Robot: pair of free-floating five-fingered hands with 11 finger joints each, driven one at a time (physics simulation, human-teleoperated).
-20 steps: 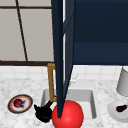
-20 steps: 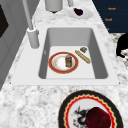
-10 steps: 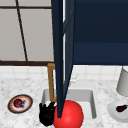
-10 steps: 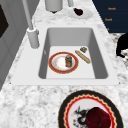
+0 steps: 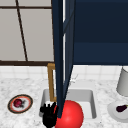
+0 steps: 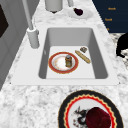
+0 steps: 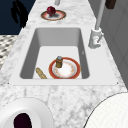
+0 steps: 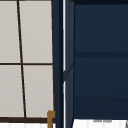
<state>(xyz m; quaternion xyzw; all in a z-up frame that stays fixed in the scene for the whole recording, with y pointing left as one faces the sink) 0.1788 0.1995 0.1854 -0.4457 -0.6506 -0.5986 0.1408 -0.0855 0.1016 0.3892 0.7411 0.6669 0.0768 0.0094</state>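
Left hand (image 5: 49, 115), fingers spread upward, hovers beside the upright cabinet door (image 5: 60, 57), its long axis vertical.

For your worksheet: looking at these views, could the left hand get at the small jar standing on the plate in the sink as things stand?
Probably yes. The left hand hangs at the sink's front edge, and the jar stands uncovered on the plate, with the open cabinet door above the sink.

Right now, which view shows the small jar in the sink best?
The left side view: the jar stands upright on the red-rimmed plate, close and unobstructed. The right side view shows it too, near the plate's middle. In the front view the cabinet door covers the basin.
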